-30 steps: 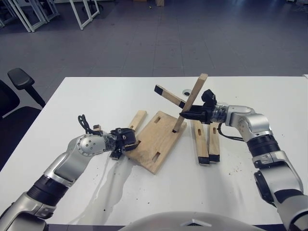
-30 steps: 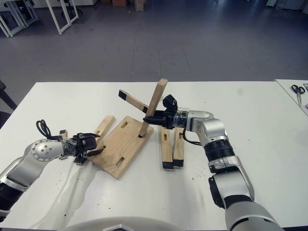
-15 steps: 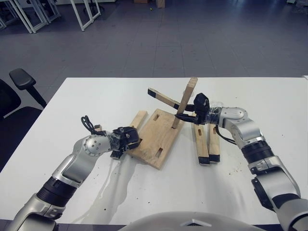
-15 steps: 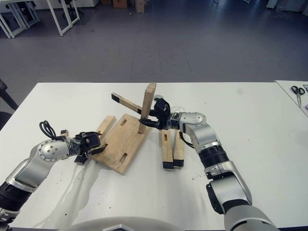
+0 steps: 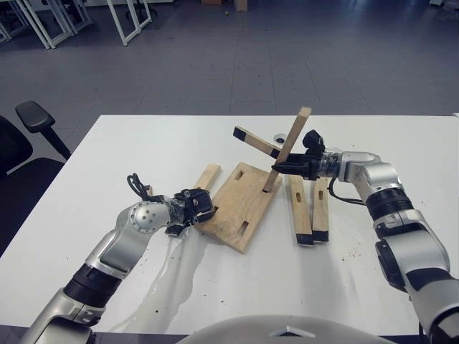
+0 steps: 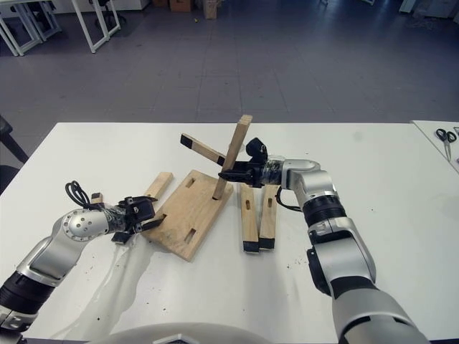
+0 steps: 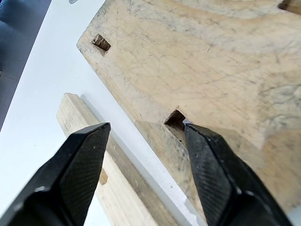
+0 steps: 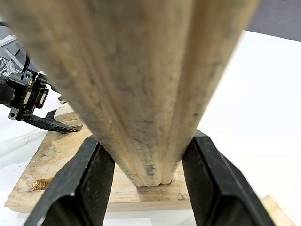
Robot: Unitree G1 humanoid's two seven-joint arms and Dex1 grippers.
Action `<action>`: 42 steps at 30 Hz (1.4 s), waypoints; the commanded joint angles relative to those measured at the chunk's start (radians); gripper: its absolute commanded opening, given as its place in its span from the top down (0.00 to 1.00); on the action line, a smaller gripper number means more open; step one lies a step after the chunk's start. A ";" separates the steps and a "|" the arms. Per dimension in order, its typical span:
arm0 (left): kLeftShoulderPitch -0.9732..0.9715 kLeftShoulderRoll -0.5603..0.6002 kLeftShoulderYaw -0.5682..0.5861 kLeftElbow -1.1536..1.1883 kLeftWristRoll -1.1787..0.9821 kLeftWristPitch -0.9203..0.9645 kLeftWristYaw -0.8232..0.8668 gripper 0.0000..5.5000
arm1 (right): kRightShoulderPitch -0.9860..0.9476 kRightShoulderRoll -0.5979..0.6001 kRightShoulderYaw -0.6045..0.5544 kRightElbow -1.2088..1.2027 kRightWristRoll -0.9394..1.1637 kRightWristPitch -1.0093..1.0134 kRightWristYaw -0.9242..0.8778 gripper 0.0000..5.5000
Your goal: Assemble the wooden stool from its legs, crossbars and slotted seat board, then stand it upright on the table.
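White table (image 5: pixel 143 143) bears slotted seat board (image 5: pixel 240 208); right fingers (image 8: pixel 87 188) pinch a leg (image 5: pixel 287 147).

Head stereo pair: I look forward and down over the white table (image 5: pixel 143 143); both eyes share the seat board (image 5: pixel 240 204). Left wrist camera: I sit close on that board's slotted edge. Right wrist camera: I'm tight against the leg (image 8: pixel 141 84), facing the board beyond.
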 commanded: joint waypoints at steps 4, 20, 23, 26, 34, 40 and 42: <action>0.063 -0.034 -0.047 0.020 0.017 0.030 -0.025 0.47 | 0.093 -0.002 -0.061 -0.135 0.040 0.165 0.013 0.43; 0.111 -0.050 -0.027 0.016 0.027 0.038 -0.021 0.47 | -0.096 -0.123 -0.534 -0.583 0.217 0.254 -0.422 0.25; 0.101 -0.061 -0.034 0.021 0.029 0.037 -0.024 0.47 | -0.261 -0.005 -0.560 -0.604 0.263 0.171 -0.565 0.25; 0.092 -0.069 -0.039 0.029 0.037 0.034 -0.027 0.47 | -0.281 0.044 -0.490 -0.578 0.237 0.142 -0.582 0.25; 0.082 -0.089 -0.044 0.035 0.043 0.040 -0.021 0.47 | 0.112 0.082 -0.123 -0.495 0.089 0.239 -0.469 0.25; 0.091 -0.092 -0.039 0.024 0.050 0.056 -0.017 0.47 | -0.104 0.104 -0.393 -0.633 0.277 0.231 -0.599 0.25; 0.093 -0.096 -0.032 0.018 0.047 0.061 -0.011 0.47 | -0.146 0.093 -0.478 -0.699 0.341 0.239 -0.655 0.25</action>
